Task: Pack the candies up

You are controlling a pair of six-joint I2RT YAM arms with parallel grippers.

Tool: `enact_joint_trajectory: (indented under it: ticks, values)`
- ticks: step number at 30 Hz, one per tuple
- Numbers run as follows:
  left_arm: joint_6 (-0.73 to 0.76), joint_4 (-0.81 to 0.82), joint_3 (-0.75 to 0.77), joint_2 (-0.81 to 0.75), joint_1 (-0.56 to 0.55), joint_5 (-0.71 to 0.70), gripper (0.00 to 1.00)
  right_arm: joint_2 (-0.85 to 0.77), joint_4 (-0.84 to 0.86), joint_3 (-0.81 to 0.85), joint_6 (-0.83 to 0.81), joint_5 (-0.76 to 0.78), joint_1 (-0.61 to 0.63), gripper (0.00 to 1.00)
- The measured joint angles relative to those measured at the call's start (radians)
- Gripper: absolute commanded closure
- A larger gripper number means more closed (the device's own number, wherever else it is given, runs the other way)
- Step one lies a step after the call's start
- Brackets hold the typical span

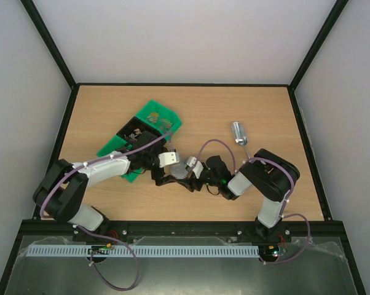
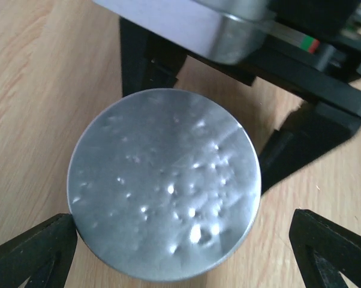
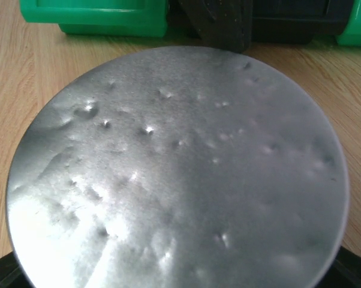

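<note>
The candies (image 1: 153,115) show as small coloured specks in a green tray (image 1: 114,146) at the back left. A round silver tin with a dented lid (image 2: 162,186) stands on the table between the two arms. My left gripper (image 2: 180,240) is open over it: the left fingertip (image 2: 36,252) is at the lid's edge and the right one stands apart from it. My right gripper (image 3: 177,267) is shut on the tin, and its black fingers (image 2: 282,153) press on the tin's sides. The lid (image 3: 180,174) fills the right wrist view.
A metal scoop (image 1: 239,132) lies on the wood to the right of centre, behind the right arm. The green tray's wall (image 3: 96,18) stands just beyond the tin. Black frame rails border the table.
</note>
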Motion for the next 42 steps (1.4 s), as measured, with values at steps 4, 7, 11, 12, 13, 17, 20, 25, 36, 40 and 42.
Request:
enact_joint_trajectory:
  ticks: [4, 7, 11, 12, 13, 17, 20, 25, 36, 40, 42]
  values:
    - [-0.167, 0.144, -0.047, -0.007, -0.039, -0.075, 0.01, 0.005, 0.004, 0.005, 0.018, 0.022, 0.003, 0.66]
    - [-0.249, 0.217, -0.05, 0.008, -0.056, -0.118, 0.01, 0.007, 0.008, 0.006, 0.026, 0.032, 0.005, 0.66]
    - [-0.291, 0.264, -0.05, 0.03, -0.075, -0.146, 0.01, 0.007, 0.008, 0.007, 0.03, 0.042, 0.005, 0.65]
    - [-0.294, 0.267, -0.049, 0.036, -0.08, -0.15, 0.0, 0.007, 0.008, 0.007, 0.03, 0.043, 0.005, 0.65]
    - [-0.297, 0.269, -0.049, 0.041, -0.082, -0.154, 0.0, 0.007, 0.008, 0.007, 0.03, 0.045, 0.005, 0.65]
    - [-0.298, 0.272, -0.045, 0.048, -0.087, -0.161, 0.01, 0.007, 0.008, 0.007, 0.032, 0.048, 0.005, 0.65]
    - [-0.293, 0.272, -0.044, 0.048, -0.089, -0.167, 0.01, 0.007, 0.008, 0.007, 0.033, 0.049, 0.005, 0.65]
    - [-0.272, 0.274, -0.044, 0.048, -0.091, -0.163, 0.1, 0.007, 0.008, 0.007, 0.033, 0.049, 0.005, 0.65]
    - [-0.204, 0.235, -0.021, 0.055, -0.072, -0.141, 0.21, 0.007, 0.007, 0.007, 0.026, 0.051, 0.005, 0.66]
    - [-0.156, 0.188, 0.004, 0.065, -0.066, -0.114, 0.24, 0.006, 0.005, 0.007, 0.024, 0.042, 0.005, 0.66]
    - [-0.132, 0.167, 0.018, 0.073, -0.063, -0.098, 0.25, 0.005, 0.002, 0.007, 0.023, 0.037, 0.005, 0.65]
